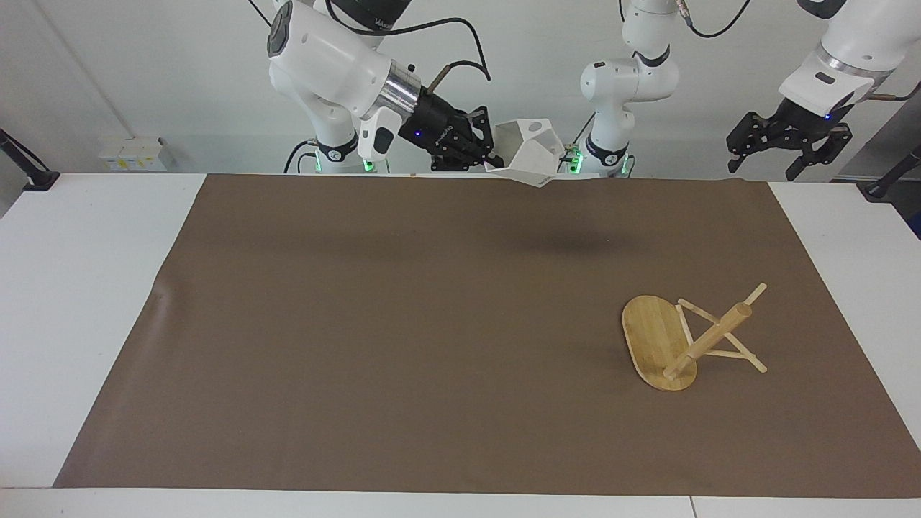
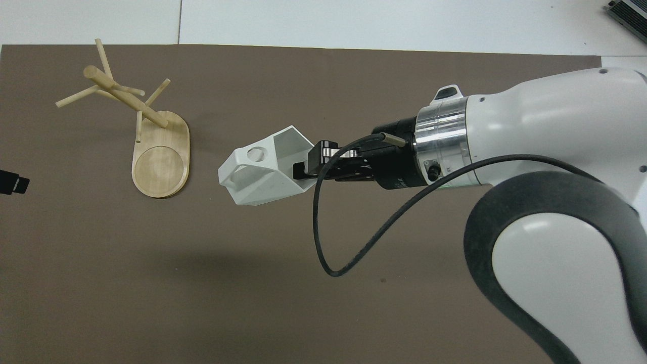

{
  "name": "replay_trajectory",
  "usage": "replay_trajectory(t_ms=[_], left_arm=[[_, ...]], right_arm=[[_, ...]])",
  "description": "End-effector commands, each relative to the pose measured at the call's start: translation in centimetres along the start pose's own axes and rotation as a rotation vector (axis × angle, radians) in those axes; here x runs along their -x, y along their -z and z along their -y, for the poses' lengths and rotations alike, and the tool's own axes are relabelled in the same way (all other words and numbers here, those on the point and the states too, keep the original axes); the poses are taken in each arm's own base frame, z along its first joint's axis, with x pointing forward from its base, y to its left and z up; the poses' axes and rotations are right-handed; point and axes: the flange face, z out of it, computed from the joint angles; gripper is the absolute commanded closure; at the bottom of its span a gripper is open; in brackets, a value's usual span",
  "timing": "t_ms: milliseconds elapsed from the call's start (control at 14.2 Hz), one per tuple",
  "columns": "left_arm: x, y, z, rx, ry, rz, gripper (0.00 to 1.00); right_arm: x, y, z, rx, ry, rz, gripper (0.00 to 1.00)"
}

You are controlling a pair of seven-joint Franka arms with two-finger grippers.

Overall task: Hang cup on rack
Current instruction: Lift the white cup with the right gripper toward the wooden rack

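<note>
The white faceted cup (image 1: 529, 152) hangs in the air in my right gripper (image 1: 491, 152), which is shut on its rim. The cup lies tilted, with its pierced handle pointing away from the gripper. In the overhead view the cup (image 2: 263, 172) and right gripper (image 2: 305, 169) are over the middle of the brown mat. The bamboo rack (image 1: 676, 344) stands on its oval base toward the left arm's end of the table, with thin pegs sticking out of its post; it also shows in the overhead view (image 2: 160, 151). My left gripper (image 1: 786, 144) waits open, raised over the mat's corner at its own end.
A brown mat (image 1: 403, 345) covers most of the white table (image 1: 79, 302). Only the tip of the left gripper (image 2: 12, 183) shows at the edge of the overhead view. The right arm's black cable (image 2: 323, 242) loops below its wrist.
</note>
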Motion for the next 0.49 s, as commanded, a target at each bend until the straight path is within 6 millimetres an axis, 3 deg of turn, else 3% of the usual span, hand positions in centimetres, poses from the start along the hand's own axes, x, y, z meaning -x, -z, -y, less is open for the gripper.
replay_trajectory(t_ms=[0, 211, 422], left_arm=[[0.4, 0.4, -0.4, 0.065, -0.146, -0.066, 0.00], [-0.3, 0.8, -1.3, 0.128, -0.244, -0.134, 0.00], [-0.7, 0.8, -2.3, 0.190, -0.398, -0.191, 0.00]], right_arm=[[-0.8, -3.6, -0.3, -0.077, 0.003, 0.016, 1.00], [-1.0, -8.0, 0.1, -0.103, -0.001, -0.025, 1.00], [-1.3, -9.6, -0.2, -0.113, -0.014, -0.041, 1.00]])
